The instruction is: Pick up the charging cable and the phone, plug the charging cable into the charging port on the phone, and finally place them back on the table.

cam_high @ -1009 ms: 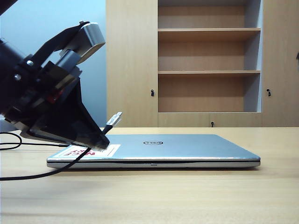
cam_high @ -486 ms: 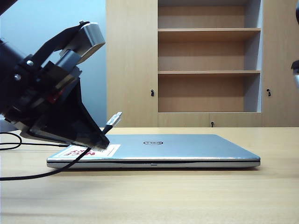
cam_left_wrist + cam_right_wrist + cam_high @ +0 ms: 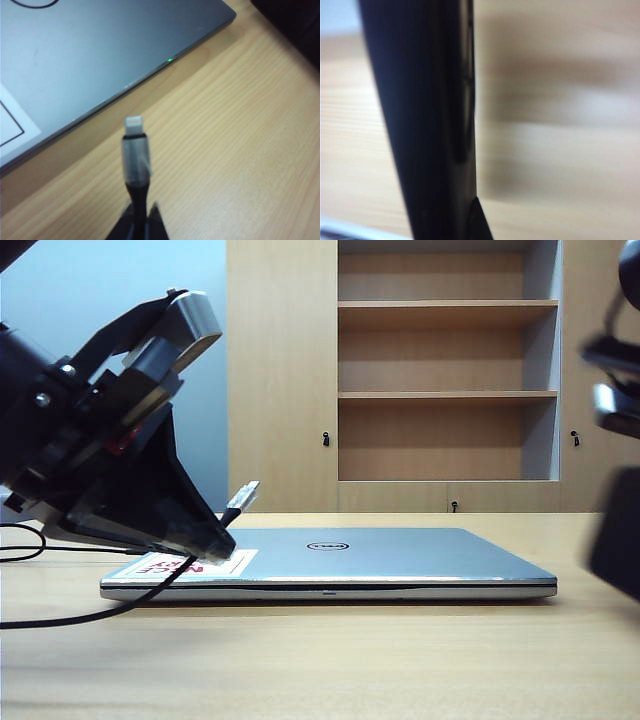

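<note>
The charging cable (image 3: pixel 136 165) was pinched just behind its plug by my left claw (image 3: pixel 137 222), the 2 fingers closed on the black cord. In the left wrist view, the silver-white plug pointed away from the claw, raised above the pale wood-grain surface (image 3: pixel 235 150) and near the front edge of the closed silver laptop (image 3: pixel 90 60), on which a small green light showed. In the exterior view I saw the same plug (image 3: pixel 243 497) tilted upward beyond the tip of the left claw (image 3: pixel 222 540), above the laptop's (image 3: pixel 400 560) left corner and its red-and-white sticker (image 3: pixel 190 564). The cord ran from the claw down to the surface (image 3: pixel 330 660) and off toward the left edge.

The phone (image 3: pixel 427 125) filled the right wrist view as a dark slab seen edge-on, upright, with a black fingertip (image 3: pixel 477 222) of my right claw against its lower part; that claw appeared clamped on the phone, held above the surface (image 3: pixel 350 150). The background there was smeared by blur. In the exterior view the right arm (image 3: pixel 615 440) showed only as a blurred dark mass at the right edge, well apart from the left claw. I could not make out the charging port.

Behind the surface stood a wooden cabinet with open shelves (image 3: pixel 447 395).
</note>
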`<state>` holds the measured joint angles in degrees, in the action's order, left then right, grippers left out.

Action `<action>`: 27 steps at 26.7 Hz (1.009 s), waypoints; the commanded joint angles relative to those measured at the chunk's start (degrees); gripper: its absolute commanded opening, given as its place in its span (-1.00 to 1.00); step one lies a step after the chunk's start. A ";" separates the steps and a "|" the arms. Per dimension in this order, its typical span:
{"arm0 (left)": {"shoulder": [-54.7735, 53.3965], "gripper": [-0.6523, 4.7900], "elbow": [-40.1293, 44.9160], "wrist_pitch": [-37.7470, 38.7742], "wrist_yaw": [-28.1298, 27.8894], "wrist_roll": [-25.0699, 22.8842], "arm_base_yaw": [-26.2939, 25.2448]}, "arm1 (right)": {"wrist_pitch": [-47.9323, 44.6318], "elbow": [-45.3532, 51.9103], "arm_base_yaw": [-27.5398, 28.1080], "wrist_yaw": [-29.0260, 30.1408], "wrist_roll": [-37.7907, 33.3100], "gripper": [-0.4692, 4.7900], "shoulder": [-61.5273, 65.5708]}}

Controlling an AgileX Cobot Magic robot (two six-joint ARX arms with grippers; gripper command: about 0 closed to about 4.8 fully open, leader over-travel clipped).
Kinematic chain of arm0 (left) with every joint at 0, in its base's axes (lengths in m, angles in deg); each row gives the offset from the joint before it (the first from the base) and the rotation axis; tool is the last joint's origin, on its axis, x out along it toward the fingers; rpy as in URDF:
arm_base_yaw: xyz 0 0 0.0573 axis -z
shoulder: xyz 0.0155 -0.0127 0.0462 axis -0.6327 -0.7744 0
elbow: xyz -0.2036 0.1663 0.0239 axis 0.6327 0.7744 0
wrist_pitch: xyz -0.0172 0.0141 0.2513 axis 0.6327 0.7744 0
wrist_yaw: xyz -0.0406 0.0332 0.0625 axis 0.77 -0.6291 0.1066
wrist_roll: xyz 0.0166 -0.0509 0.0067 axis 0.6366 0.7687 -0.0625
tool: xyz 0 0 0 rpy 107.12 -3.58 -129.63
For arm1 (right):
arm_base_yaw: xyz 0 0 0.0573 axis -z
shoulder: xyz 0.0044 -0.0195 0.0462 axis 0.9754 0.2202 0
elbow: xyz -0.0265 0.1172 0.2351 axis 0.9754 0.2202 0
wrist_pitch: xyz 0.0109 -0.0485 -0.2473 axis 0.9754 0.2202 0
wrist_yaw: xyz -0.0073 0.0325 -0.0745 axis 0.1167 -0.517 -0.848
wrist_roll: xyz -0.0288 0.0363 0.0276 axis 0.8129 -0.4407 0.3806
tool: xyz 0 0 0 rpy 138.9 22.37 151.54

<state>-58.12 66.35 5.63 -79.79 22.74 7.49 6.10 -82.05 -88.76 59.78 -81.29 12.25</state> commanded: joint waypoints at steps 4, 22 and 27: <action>-0.02 -0.78 -0.15 0.20 0.17 3.74 4.24 | -16.39 -0.48 -0.11 18.18 -3.58 -0.85 -0.96; -1.84 -0.78 -0.13 0.09 0.15 13.86 9.51 | -64.46 15.26 -1.97 29.44 -24.50 -0.84 -0.90; -2.80 -0.78 -0.13 0.07 0.17 16.92 9.84 | -70.12 17.18 -5.27 29.20 -25.99 -0.84 -0.87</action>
<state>-60.92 66.33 6.48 -79.74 38.61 17.07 -59.87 -64.48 -93.33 87.93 -106.93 11.70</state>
